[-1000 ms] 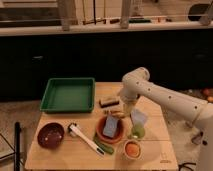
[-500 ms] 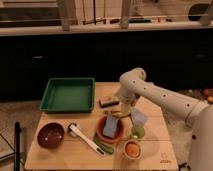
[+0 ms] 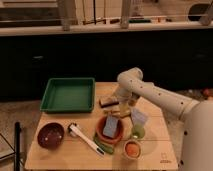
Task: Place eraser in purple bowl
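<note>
The claw hangs just beside the small, dark eraser on the wooden bench. It is not gripping the eraser, though I cannot tell if it is open. The round purple bowl sits well apart.

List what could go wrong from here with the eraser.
The gripper hangs right beside the eraser; a slightly off approach could shove it rather than grasp it. The purple bowl sits at the near left corner of the table, beyond the orange bowl and a white brush, so the eraser might land in the wrong bowl.
</note>
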Tool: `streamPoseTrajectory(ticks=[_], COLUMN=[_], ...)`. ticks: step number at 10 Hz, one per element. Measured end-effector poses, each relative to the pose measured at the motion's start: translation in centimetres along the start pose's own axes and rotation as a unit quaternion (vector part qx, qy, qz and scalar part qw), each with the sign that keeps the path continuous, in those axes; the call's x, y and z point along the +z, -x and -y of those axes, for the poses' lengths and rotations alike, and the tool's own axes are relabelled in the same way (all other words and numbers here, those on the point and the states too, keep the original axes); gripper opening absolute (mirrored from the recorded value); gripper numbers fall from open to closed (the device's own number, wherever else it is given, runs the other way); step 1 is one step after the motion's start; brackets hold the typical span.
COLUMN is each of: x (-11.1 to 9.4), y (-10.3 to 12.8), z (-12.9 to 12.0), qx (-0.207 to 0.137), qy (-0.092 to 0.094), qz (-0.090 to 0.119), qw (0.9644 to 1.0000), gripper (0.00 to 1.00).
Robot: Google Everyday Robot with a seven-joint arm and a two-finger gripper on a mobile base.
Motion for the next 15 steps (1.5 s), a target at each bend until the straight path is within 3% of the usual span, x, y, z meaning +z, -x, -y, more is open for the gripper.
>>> streamPoseTrajectory(ticks=[7,13,15], x=[2.5,3.4,2.4], y=[0.9,0.7,1.0], z=[1.6,2.2,2.1], qx=[-0.042,-0.065,-0.061], qy=[0.018,0.032,0.025], qz=[0.011,0.012,0.01], qw=[0.9989,0.9973,0.9978], gripper=[0.8,0.8,0.8])
